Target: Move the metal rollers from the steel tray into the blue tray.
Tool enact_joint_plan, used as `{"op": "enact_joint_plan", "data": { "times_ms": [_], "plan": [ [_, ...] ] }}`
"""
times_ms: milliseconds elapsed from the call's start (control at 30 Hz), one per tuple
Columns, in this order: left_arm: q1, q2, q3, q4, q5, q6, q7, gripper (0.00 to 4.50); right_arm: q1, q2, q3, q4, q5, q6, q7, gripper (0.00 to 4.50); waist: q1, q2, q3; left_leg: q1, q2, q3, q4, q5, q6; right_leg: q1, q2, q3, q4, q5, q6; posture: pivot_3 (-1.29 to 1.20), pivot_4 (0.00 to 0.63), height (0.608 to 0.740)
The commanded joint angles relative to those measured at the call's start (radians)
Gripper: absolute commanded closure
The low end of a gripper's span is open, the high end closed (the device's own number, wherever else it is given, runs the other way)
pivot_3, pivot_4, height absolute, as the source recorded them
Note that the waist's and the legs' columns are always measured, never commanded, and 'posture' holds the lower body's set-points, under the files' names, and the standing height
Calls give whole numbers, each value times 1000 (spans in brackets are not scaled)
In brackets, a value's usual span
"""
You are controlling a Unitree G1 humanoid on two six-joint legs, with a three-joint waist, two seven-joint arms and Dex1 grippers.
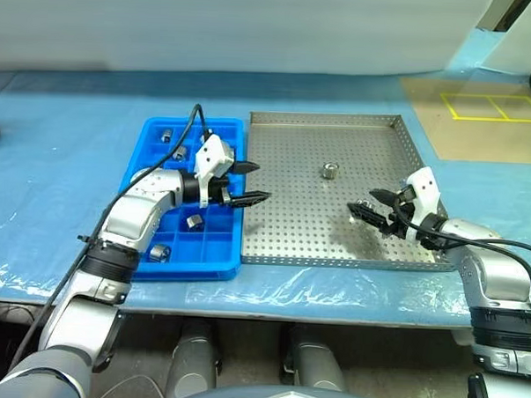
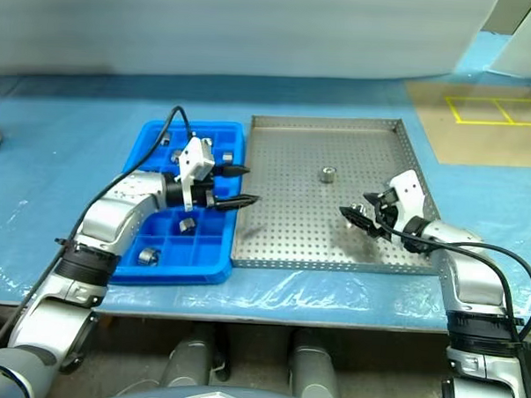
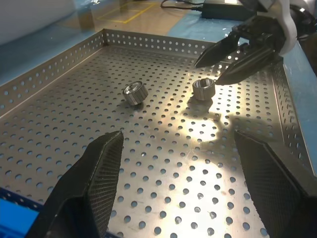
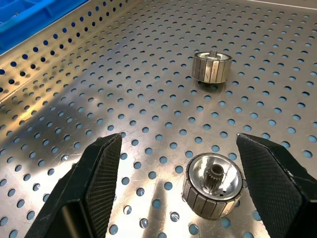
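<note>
The steel tray (image 1: 281, 244) lies in the middle of the table, with the blue tray (image 1: 224, 250) against its left side. One metal roller (image 1: 328, 172) stands near the steel tray's centre. A second roller (image 4: 213, 191) stands just in front of my right gripper (image 1: 362, 201), which is open and hovers low over the steel tray's right part. My left gripper (image 1: 259, 182) is open and empty over the seam between the two trays, pointing right. Several rollers (image 1: 194, 221) rest in the blue tray's compartments.
A blue plastic sheet (image 1: 65, 155) covers the table. Yellow tape lines on a brown board (image 1: 494, 108) lie at the back right. A black cable (image 1: 195, 125) arcs above the blue tray. The steel tray's perforated rim (image 3: 59, 69) rises around its floor.
</note>
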Motion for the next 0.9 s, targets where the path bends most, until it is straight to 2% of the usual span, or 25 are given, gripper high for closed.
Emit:
{"op": "enact_joint_plan", "data": {
  "times_ms": [33, 167, 433, 533, 667, 700, 900],
  "plan": [
    [-31, 7, 32, -12, -13, -16, -11, 732, -24, -12, 9, 67, -21, -57, -10, 725, 1, 0, 0, 0, 0, 0, 1, 0, 0, 1, 0, 0, 0, 0, 0, -267, 150, 740],
    [-3, 26, 15, -9, 29, -45, -8, 732, -38, -15, 55, 176, -92, -148, -32, 725, 2, 0, 0, -1, 0, 0, 1, -1, 2, 1, 0, 0, 0, 0, 0, -248, 150, 740],
    [32, 35, 24, -33, 45, -50, 5, 732, -71, 4, 84, 243, -103, -202, -35, 725, 5, 1, 0, -1, 0, 0, 1, -2, 3, 1, 0, 0, -1, 0, 0, -221, 150, 740],
    [36, 40, 27, -38, 44, -48, 6, 732, -82, 5, 96, 265, -110, -225, -28, 1344, 5, 1, 0, -1, 0, 0, 1, -2, 3, 1, -1, 0, -1, 0, 0, -216, 150, 740],
    [38, 46, 29, -47, 37, -41, 5, 732, -96, -1, 107, 297, -136, -246, -50, 2665, 5, 1, 0, -1, 0, 0, 1, -2, 3, 1, -1, 0, -1, 0, 0, -212, 150, 740],
    [37, 40, 43, -62, 9, -15, 7, 732, -99, 1, 103, 307, -126, -246, -39, 2854, 5, 1, 0, -1, 0, 0, 1, -2, 3, 1, -1, 0, -1, 0, 0, -211, 150, 740],
    [54, 45, 65, -115, -23, 41, 19, 732, -109, 15, 124, 280, -130, -243, -27, 2846, 5, 1, 0, -1, 0, 0, 1, -2, 3, 1, -1, 0, -1, 0, 0, -193, 150, 740]
  ]
}}
